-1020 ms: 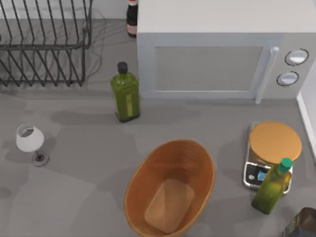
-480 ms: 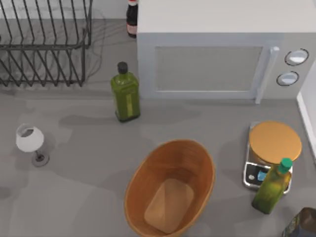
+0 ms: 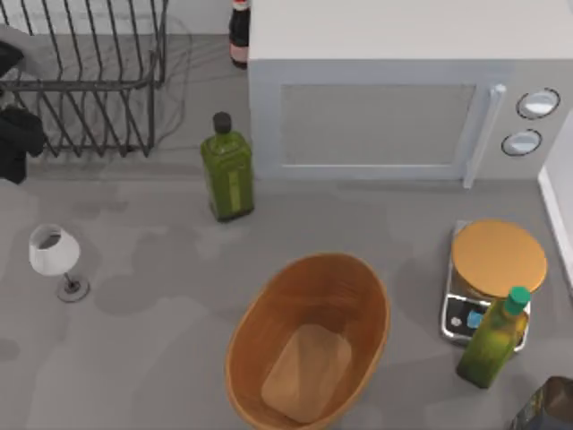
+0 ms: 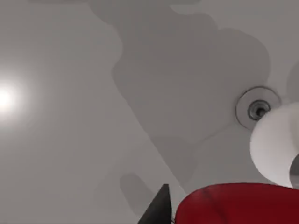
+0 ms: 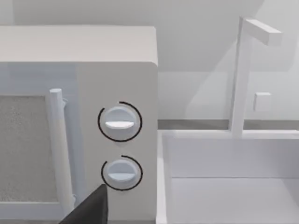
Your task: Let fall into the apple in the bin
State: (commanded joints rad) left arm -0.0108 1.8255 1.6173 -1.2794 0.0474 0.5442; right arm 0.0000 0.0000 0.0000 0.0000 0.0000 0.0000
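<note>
The apple (image 4: 238, 203) shows as a plain red shape close under the left wrist camera, with one dark finger (image 4: 158, 209) of my left gripper against its side. My left gripper (image 3: 16, 143) is a dark shape at the far left edge of the table, in front of the dish rack and beyond the wine glass. It looks shut on the apple. The bin (image 3: 358, 287), an oval orange-brown ribbed basket with a lighter flat bottom, sits at the front centre, well to the right of the left gripper. One finger (image 5: 88, 209) of my right gripper shows before the microwave's knobs.
A wine glass (image 3: 54, 253) stands at the front left, below the left gripper. A wire dish rack (image 3: 89, 81) fills the back left. A green bottle (image 3: 227, 170) stands before the microwave (image 3: 385, 107). A kitchen scale (image 3: 497, 260) and another green bottle (image 3: 492, 340) are at the right.
My left arm has come into the top view at the far left edge, by the dish rack. Shadows on the table shifted. The bin and bottles have not moved.
</note>
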